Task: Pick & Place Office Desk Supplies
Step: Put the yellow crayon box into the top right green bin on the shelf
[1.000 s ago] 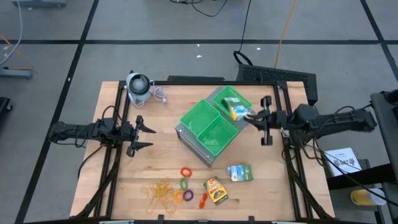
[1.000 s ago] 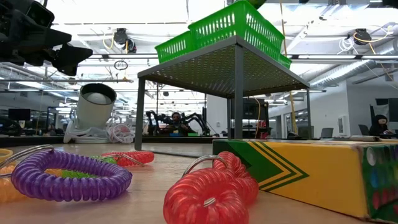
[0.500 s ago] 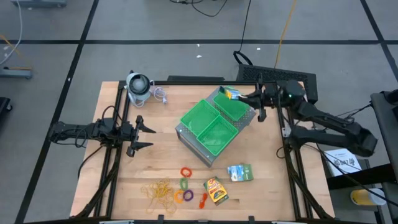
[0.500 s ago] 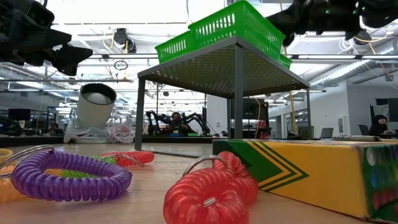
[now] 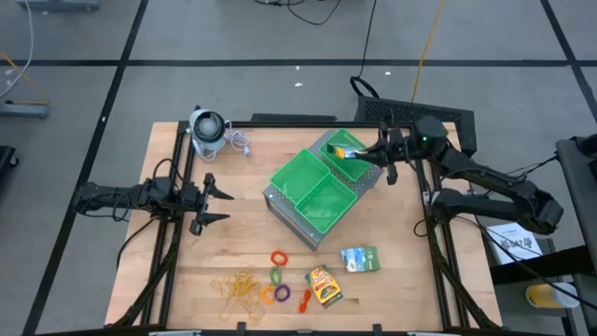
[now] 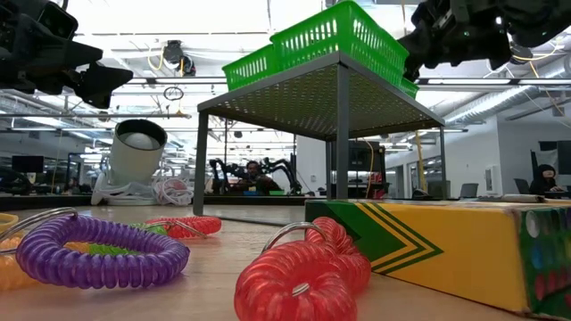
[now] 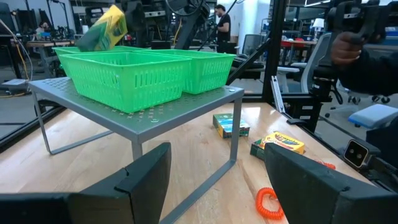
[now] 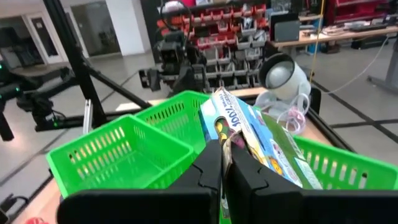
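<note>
Right gripper (image 5: 373,152): fingers clamped on a green-teal card box (image 8: 249,134), holding it tilted above the far green tray (image 5: 347,155) of 3 green trays on a grey perforated stand (image 6: 330,94).
Left gripper (image 5: 216,197): waits at the table's left side, fingers spread wide, nothing between them.
Second green-teal box (image 5: 360,259): flat on the table (image 5: 392,280), near the front right.
Yellow-orange crayon box (image 5: 324,286): just beside the coil rings.
Coil rings: red (image 5: 278,258), green (image 5: 275,274), purple (image 5: 268,295), orange (image 5: 282,294), clustered at the front.
Rubber bands (image 5: 238,286): tan tangle left of the rings.
Grey-white round gadget (image 5: 207,128): far left corner.
</note>
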Motion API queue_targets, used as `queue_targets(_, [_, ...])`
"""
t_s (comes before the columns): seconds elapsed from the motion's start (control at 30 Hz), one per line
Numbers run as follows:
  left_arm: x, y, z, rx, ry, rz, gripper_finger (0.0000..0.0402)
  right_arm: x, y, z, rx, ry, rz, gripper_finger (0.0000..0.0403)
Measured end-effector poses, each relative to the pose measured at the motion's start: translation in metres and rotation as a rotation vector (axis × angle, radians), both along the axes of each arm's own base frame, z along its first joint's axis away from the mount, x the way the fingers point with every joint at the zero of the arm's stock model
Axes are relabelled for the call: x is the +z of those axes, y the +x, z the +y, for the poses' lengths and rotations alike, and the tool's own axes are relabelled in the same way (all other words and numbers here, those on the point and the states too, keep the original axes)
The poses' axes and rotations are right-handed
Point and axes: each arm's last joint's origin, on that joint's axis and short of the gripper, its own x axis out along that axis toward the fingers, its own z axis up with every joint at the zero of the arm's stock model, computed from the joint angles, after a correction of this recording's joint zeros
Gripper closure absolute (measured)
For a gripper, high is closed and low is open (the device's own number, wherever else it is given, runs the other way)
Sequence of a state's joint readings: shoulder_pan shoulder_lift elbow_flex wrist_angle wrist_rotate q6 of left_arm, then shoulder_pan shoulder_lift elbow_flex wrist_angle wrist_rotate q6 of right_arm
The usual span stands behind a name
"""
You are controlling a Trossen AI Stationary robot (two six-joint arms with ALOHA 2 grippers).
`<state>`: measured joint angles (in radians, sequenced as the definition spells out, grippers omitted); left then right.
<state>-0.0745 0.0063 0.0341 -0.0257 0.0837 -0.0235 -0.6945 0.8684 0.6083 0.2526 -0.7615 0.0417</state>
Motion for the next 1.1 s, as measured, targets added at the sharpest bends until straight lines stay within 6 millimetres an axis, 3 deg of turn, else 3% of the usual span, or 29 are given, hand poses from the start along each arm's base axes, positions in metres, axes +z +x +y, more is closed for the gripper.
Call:
queue_targets(0.3, [0.000, 0.000, 0.000, 0.000, 0.000, 0.000, 0.0137, -0.002, 0.000, 0.000, 0.004, -0.050, 0.013, 0.0396])
queue_targets(0.83, [0.000, 0.000, 0.000, 0.000, 0.000, 0.000, 0.0137, -0.003, 0.003, 0.000, -0.138, -0.200, 0.033, 0.0287])
queue_targets(1.1, [0.000, 0.000, 0.000, 0.000, 0.000, 0.000, 0.0137, -0.003, 0.010, 0.006, -0.218, -0.327, 0.056, 0.0258])
